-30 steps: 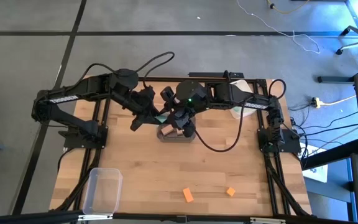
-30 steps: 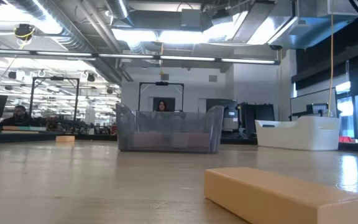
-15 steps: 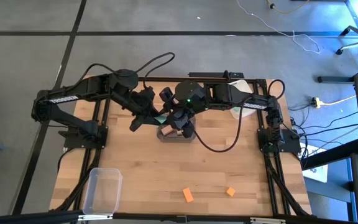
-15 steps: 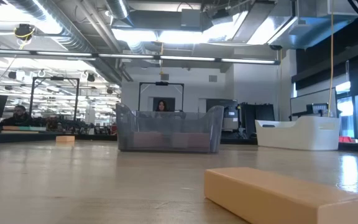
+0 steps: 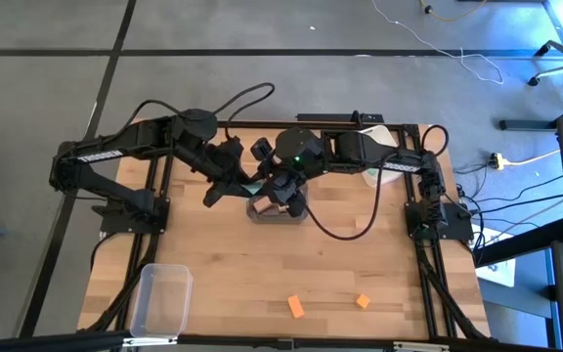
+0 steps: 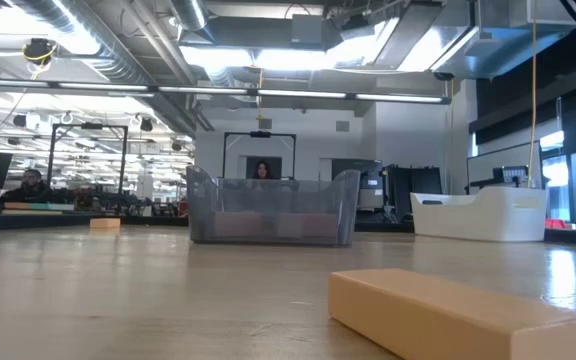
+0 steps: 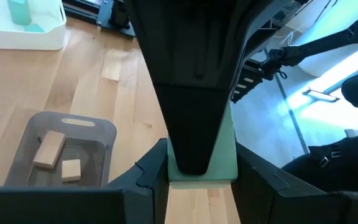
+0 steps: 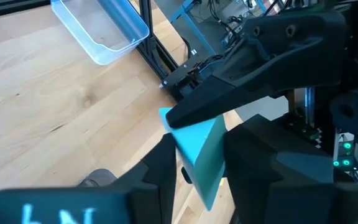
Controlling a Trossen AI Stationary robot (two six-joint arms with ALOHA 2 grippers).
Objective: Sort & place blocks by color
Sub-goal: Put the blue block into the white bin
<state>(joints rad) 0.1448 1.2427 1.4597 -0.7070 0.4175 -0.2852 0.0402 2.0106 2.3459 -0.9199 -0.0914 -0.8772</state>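
Observation:
A teal block [image 5: 253, 185] is up in the air between both grippers, over the table's far middle, beside the dark grey bin [image 5: 277, 209]. My left gripper [image 5: 243, 183] comes from the left and my right gripper [image 5: 269, 189] from the right; each is shut on the block. The grey bin [image 7: 61, 155] holds two tan blocks [image 7: 50, 148]. Teal blocks [image 7: 18, 11] lie in the white bin [image 7: 23, 38]. Two orange blocks [image 5: 296, 307] [image 5: 363, 301] lie flat near the table's near edge. Another tan block [image 7: 110, 65] lies on the table. My left gripper pinches the teal block [image 7: 219, 163] between its two fingers [image 7: 151, 177], lifted clear of the table. The right arm's finger stands in front of the block's middle. My right gripper has the same block [image 8: 197, 152] between its two fingers [image 8: 160, 165], at the other end; the left arm's finger lies over it.
A clear bin [image 5: 161, 296] sits at the near left corner. The white bin [image 5: 379, 176] is partly under the right arm. In the low view a tan block [image 6: 458, 315] lies close in front, with the grey bin [image 6: 268, 210] behind it.

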